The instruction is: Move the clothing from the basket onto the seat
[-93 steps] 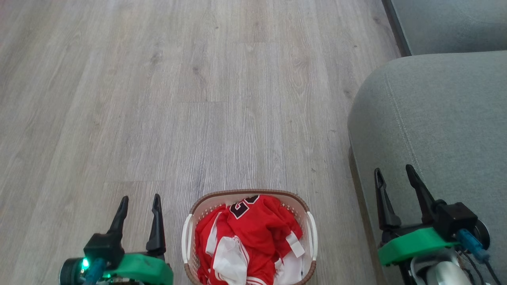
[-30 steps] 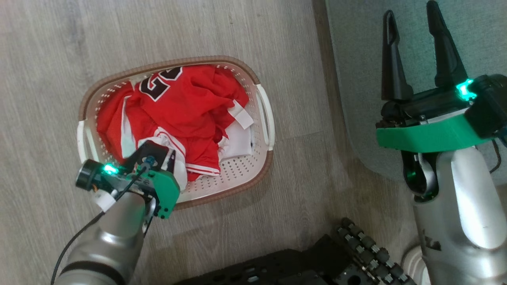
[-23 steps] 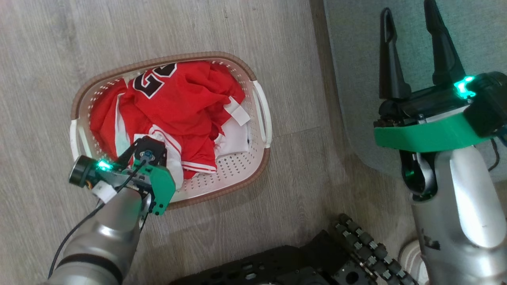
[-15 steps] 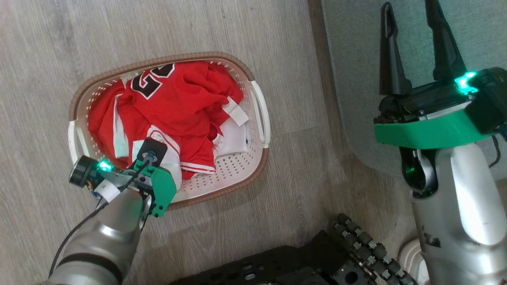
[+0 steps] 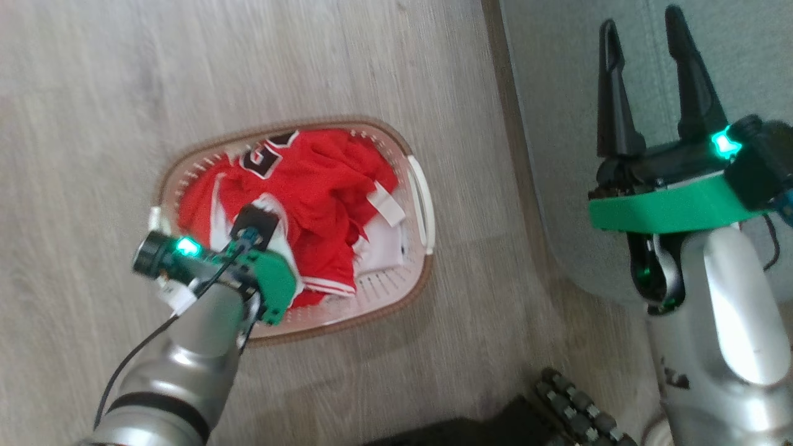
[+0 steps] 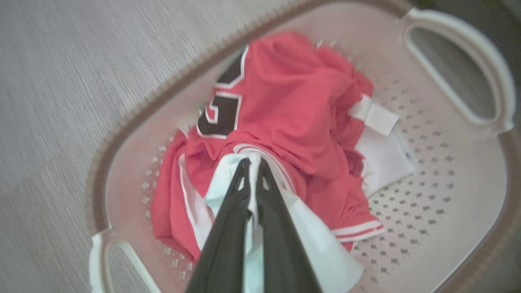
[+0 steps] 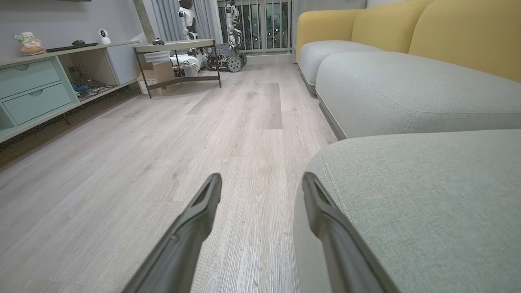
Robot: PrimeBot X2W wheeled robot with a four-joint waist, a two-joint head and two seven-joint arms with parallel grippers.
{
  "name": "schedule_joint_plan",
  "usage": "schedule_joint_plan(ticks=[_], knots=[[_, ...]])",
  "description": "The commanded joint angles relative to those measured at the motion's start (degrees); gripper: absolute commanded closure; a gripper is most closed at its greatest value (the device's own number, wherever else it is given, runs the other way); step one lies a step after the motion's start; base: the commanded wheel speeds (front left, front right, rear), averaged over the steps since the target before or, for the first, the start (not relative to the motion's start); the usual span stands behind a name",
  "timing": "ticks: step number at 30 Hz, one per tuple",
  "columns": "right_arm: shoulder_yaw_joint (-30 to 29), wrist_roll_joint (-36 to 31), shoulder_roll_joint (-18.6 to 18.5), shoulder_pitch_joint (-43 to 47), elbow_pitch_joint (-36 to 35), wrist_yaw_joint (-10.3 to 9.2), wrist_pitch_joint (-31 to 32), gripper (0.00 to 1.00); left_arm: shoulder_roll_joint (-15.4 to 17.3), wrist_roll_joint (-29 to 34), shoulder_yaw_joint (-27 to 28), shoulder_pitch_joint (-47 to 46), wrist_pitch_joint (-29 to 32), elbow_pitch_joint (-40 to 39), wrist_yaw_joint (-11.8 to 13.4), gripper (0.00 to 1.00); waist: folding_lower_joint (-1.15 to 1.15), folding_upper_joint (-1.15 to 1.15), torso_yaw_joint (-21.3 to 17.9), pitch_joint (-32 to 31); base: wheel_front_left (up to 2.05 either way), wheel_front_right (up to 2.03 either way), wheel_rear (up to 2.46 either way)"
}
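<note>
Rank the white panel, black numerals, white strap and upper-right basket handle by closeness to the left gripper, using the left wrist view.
1. white panel: pinched in the shut left gripper.
2. black numerals: just up-left of the tips.
3. white strap: off to the right.
4. basket handle: top right corner.

one basket [image 5: 384,288] left of centre in the head view, with two white handles [image 5: 424,198]. one red heap of clothing [image 5: 322,186] inside, garment count unclear. two grippers: left gripper [image 6: 253,162], right gripper [image 5: 642,18] upper right; two dark fingers [image 5: 613,93] each. one seat [image 5: 557,124] at right edge.
</note>
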Motion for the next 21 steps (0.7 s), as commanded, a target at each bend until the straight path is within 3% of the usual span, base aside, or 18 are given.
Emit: schedule_joint_plan(ticks=[1,9,21], knots=[[0.5,-0.5,-0.2,2.6,-1.1,0.41,-0.5,0.00,0.4,-0.5,1.2,1.6,-0.7,-3.0,-0.3,1.00,0.00,0.00,2.0,-3.7,0.00,0.00,0.00],[-0.9,-1.8,-0.2,6.8,1.8,0.41,-0.5,0.00,0.0,-2.3,0.0,6.0,-0.8,-17.1,-3.2,1.00,0.00,0.00,5.4,-13.8,0.00,0.00,0.00],[-3.0,-3.5,-0.2,16.2,6.0,0.41,-0.5,0.00,0.7,-3.8,-1.6,9.9,-0.8,-29.0,-6.6,1.00,0.00,0.00,9.6,-28.7,0.00,0.00,0.00]])
